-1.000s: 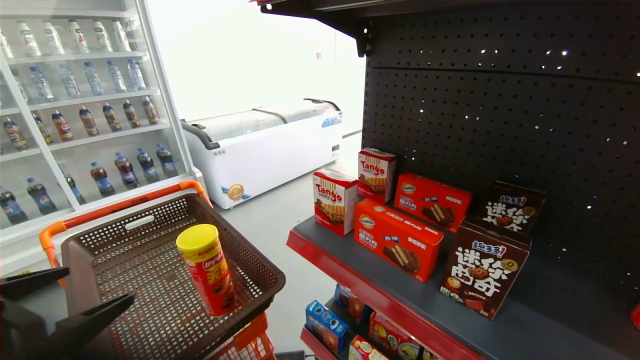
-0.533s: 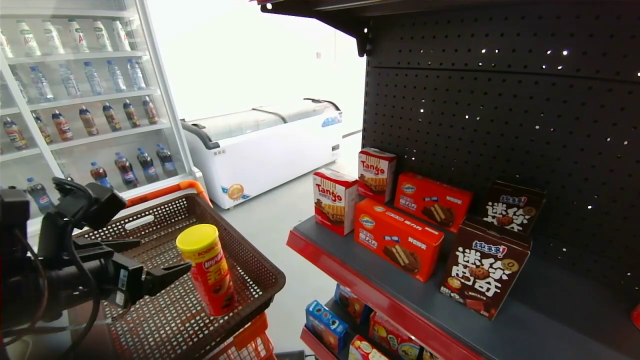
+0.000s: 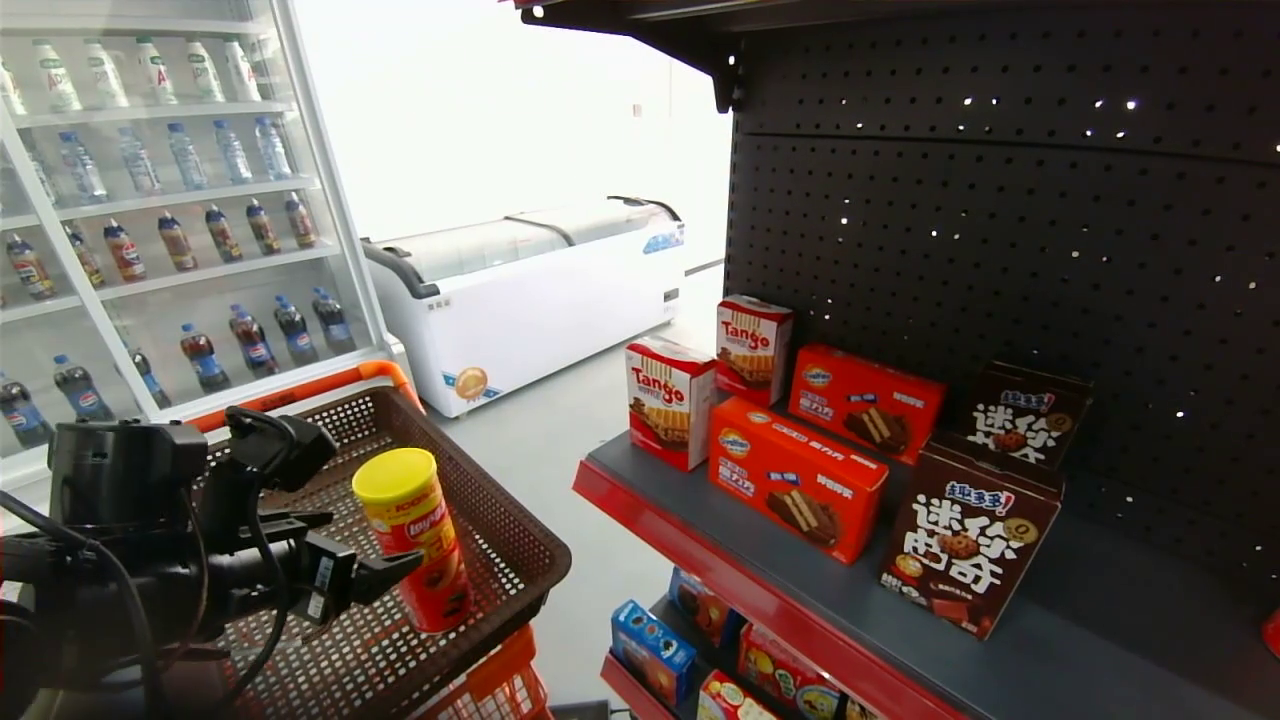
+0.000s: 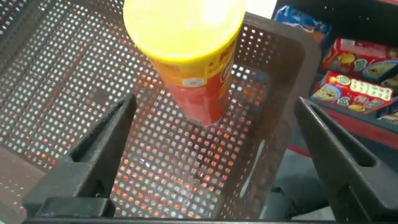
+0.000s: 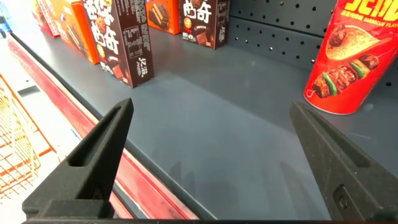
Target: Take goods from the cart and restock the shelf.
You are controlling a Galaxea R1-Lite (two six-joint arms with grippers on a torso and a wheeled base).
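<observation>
Left tool (image 3: 365, 545) (image 4: 214, 106) is hanging inside the basket (image 3: 505, 530) (image 4: 56, 74), jaws spread wide and gripping nothing. The chip can (image 3: 412, 540) (image 4: 186, 50) is standing upright on the basket floor, just ahead of this tool and in line with the gap between its fingers. I am not seeing either finger pressing on it in the wrist view. In the head view one fingertip is crossing in front of the can's lower half, and I cannot tell if they are touching.

Right tool (image 5: 211, 109) is hovering over the shelf (image 5: 217, 143) (image 3: 1040, 650), also wide open and holding nothing. A red tube (image 5: 345, 56) is standing ahead of one finger, and a brown box (image 5: 118, 43) ahead of the other, both well clear of the tips.
</observation>
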